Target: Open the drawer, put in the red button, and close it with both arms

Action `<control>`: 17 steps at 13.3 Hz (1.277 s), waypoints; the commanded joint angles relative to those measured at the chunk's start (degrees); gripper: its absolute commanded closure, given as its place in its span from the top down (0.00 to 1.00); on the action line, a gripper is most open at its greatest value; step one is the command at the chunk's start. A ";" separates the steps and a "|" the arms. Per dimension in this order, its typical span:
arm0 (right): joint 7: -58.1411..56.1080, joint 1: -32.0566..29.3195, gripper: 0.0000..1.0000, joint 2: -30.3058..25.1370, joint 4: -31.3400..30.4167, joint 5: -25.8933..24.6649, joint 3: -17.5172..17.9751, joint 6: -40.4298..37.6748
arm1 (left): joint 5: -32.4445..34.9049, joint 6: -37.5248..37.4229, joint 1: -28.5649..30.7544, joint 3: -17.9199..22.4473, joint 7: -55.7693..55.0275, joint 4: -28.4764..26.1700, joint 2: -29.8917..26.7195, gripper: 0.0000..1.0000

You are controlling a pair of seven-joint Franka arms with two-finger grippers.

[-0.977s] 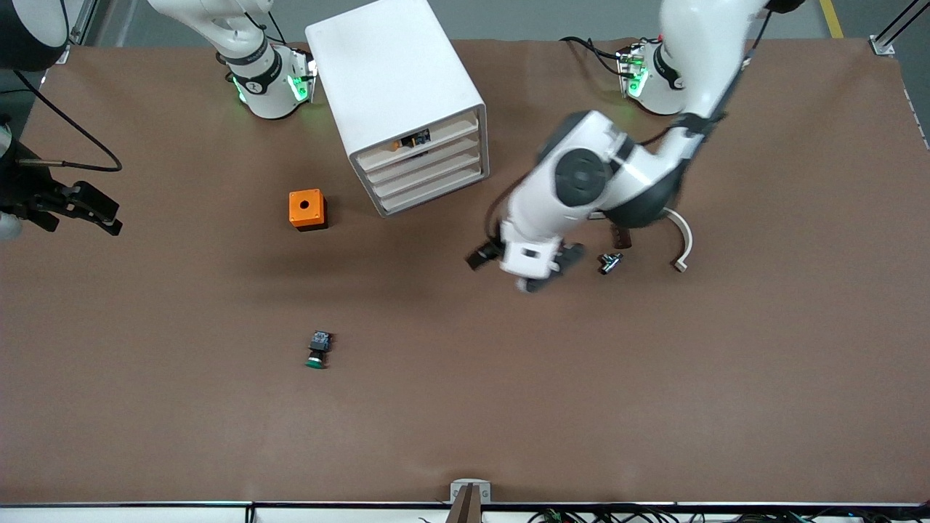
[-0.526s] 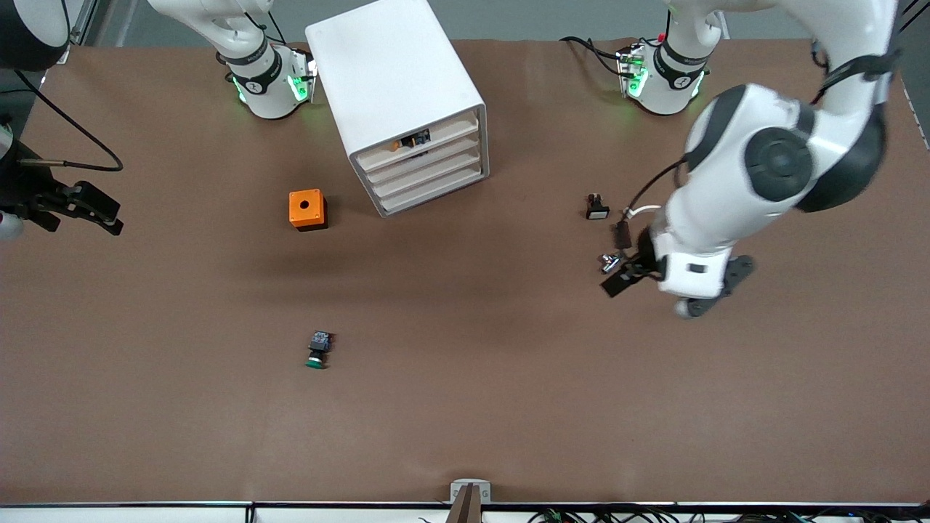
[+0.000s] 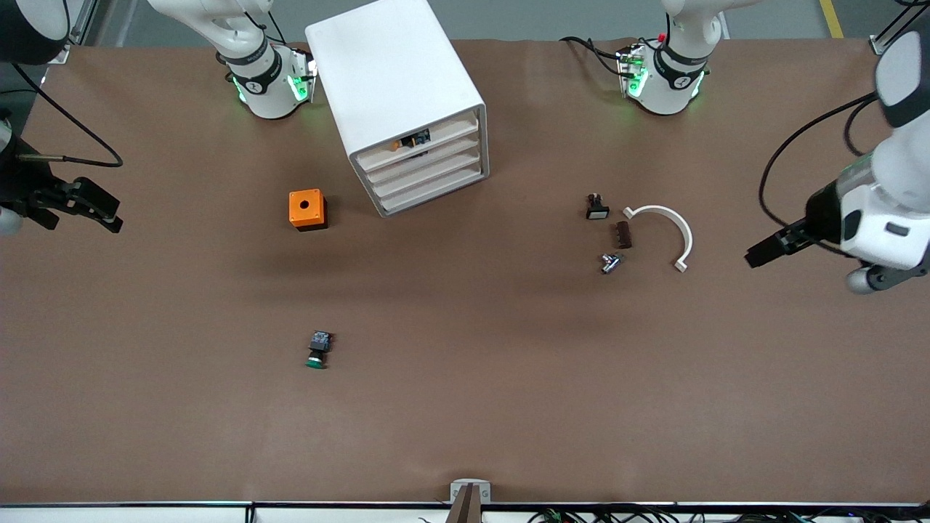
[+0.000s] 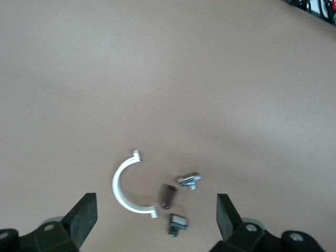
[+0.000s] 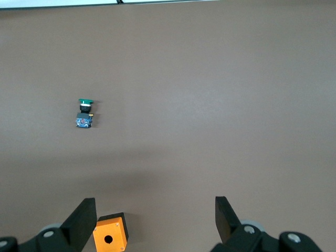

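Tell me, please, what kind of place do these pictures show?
Probably a robotics lab or test bench. Two white robot arms are bolted along one edge of a brown-covered table, which holds a white four-drawer cabinet and small loose parts: an orange box, a green-capped button and a white curved clip.

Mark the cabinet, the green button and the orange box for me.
cabinet (image 3: 392,73), front view, on its flat white top.
green button (image 3: 317,349), front view, where its black body meets the green cap.
orange box (image 3: 306,208), front view, on its orange top face beside the round hole.
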 commanded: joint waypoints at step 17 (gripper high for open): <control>-0.65 -0.60 1.00 -1.85 -0.90 -0.60 0.60 -1.49 | -2.53 -9.28 -12.61 15.84 17.66 -8.52 -16.10 1.00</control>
